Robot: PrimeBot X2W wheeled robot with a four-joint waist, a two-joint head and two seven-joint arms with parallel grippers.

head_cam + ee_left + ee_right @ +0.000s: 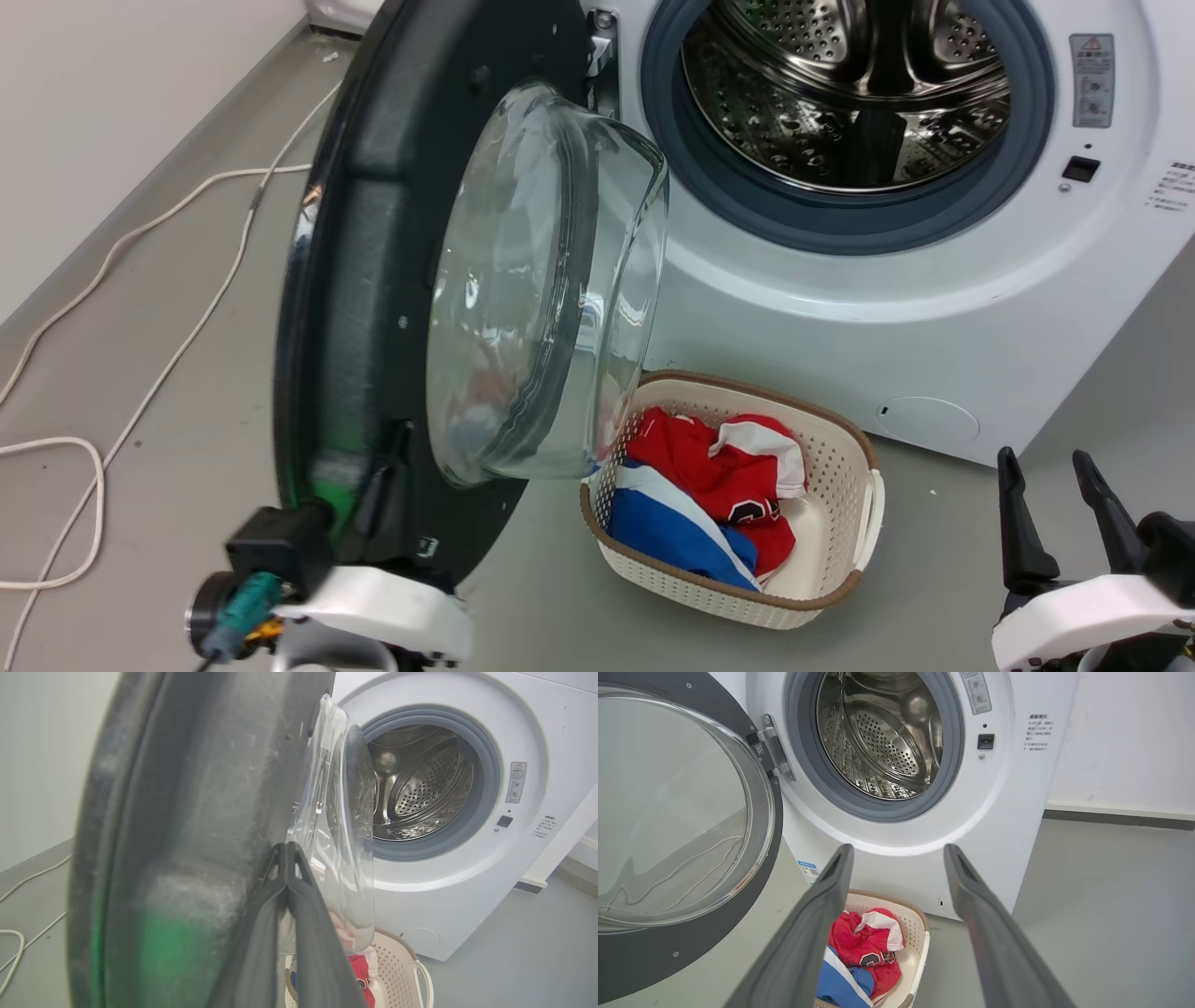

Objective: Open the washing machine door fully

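Left gripper first: its two fingers are pinched together on nothing, tips laid against the inner black face of the door, just beside the glass bowl. Its pale forearm sits low, and the fingers reach up along the door.

Behind stands the washing machine with its drum mouth bare. Hung on the hinge, the door stands roughly square to the front, so I judge it only part-way open.

To finish well, push on the black rim rather than the glass. Sweep leftward round the hinge so the tips don't slide off.

Under the bowl sits the basket. Right gripper hangs low and well apart from the door, fingers spread and holding nothing.
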